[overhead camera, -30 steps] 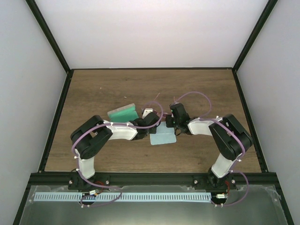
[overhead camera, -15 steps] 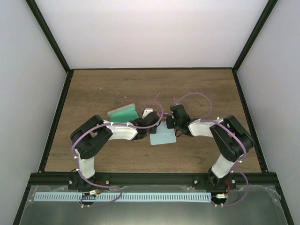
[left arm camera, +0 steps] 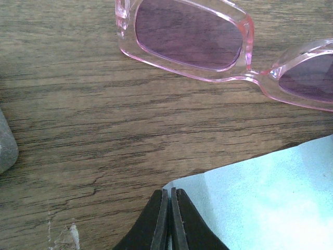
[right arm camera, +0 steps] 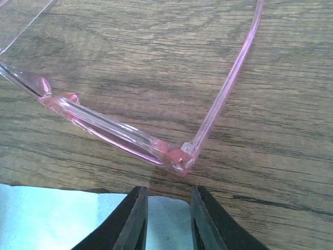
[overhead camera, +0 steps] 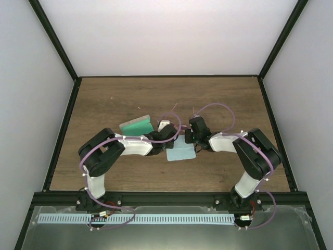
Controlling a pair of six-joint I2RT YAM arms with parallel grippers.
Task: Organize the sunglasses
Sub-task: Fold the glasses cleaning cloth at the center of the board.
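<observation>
The sunglasses (left arm camera: 190,39), pink-framed with magenta lenses, lie on the wood table just beyond both grippers. The right wrist view shows their hinge corner (right arm camera: 177,156) and one thin arm. In the top view they are mostly hidden under the wrists; only the two thin arms and the middle of the frame show. My left gripper (left arm camera: 170,191) (overhead camera: 174,140) is shut on a corner of the light blue cloth (left arm camera: 260,198). My right gripper (right arm camera: 169,195) (overhead camera: 190,138) is open, its fingers on either side of another corner of the cloth (right arm camera: 52,219), a short way from the hinge.
The grey case with green lining (overhead camera: 136,126) lies open just left of the left wrist; a grey rounded corner (left arm camera: 5,140) shows at the left wrist view's edge. The cloth (overhead camera: 180,152) lies flat between the arms. Black frame rails border the table.
</observation>
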